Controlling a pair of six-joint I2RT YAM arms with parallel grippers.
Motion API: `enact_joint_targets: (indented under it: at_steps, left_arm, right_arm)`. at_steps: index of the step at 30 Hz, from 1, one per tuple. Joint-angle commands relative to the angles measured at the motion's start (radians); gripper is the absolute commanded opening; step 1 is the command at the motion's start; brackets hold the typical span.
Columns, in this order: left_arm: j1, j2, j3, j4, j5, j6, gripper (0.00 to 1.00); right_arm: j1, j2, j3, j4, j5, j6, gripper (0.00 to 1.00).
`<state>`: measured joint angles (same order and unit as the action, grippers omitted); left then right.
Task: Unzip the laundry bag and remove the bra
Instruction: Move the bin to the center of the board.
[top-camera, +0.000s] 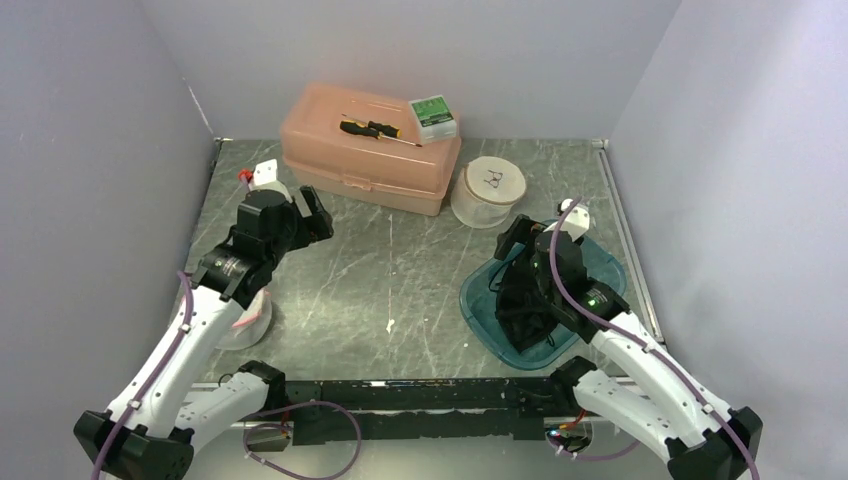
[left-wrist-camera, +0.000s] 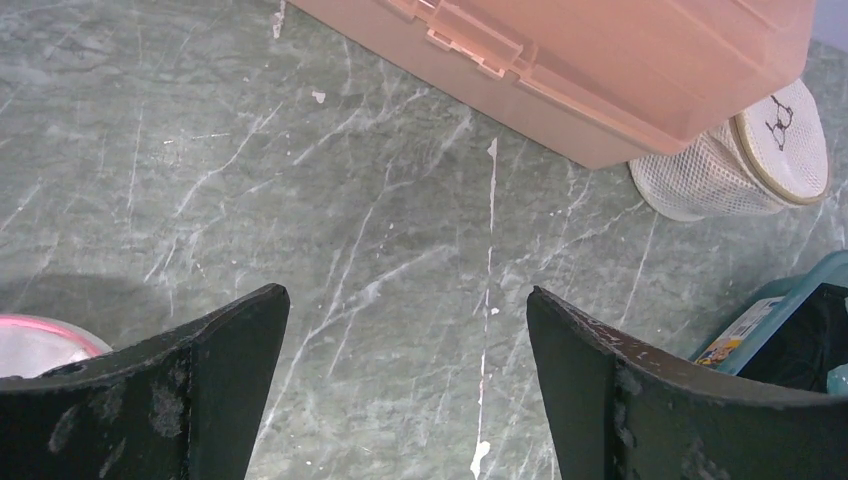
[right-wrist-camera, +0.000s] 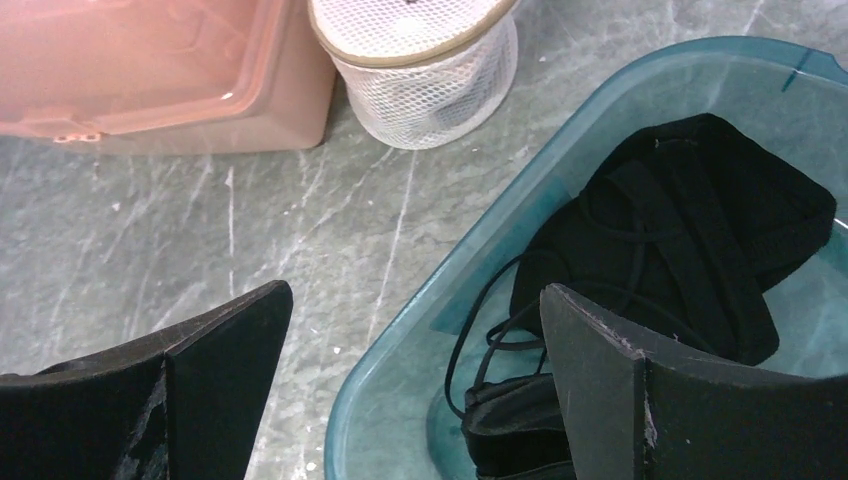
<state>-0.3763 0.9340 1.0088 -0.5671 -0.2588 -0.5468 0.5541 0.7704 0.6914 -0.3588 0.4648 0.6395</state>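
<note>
Both tools hung with nothing in them. The left gripper (left-wrist-camera: 405, 300) had its jaws spread wide over bare worktop (top-camera: 400, 270) near the left edge. The right gripper (right-wrist-camera: 415, 295) was spread just as wide above the far-left rim of the tub (top-camera: 608, 262).

The laundry bag (top-camera: 488, 190) stood towards the far edge, right of the middle, just beside the right end of the toolbox (top-camera: 370, 150). I could not make out its zip pull, or whether anything was inside. The bra (right-wrist-camera: 690, 230), black with thin straps, lay bunched in the tub by the right edge, so to my eye it looked like it was out of the bag already.

What worried me was those straps. They looped loose just under the right jaws, and a downward dip could have hooked one and dragged the bra over the rim. The bag looked light, so a nudge might have pushed it against the toolbox rather than giving a hold on it. On the other side, the left arm hung right over the cup (top-camera: 250, 320) by the left edge, and a careless swing could have tipped it.

By my count:
- two grippers
- one laundry bag
- one bra
- one tub
- one toolbox
- two screwdrivers (top-camera: 375, 130) and one small green box (top-camera: 433, 117), all on the toolbox lid
- one cup
</note>
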Motion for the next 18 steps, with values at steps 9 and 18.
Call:
enact_joint_targets:
  at_steps: [9,18]
  left_arm:
    - [-0.003,-0.035,-0.044,0.122,0.310,0.193,0.95]
    - [-0.042,0.103,-0.009,0.136,0.630,0.237,0.95]
  right_arm:
    - [0.003,-0.115,-0.008,-0.062,0.183,-0.022,0.99]
    - [0.001,-0.207,-0.055,-0.112,0.113,-0.006,0.97]
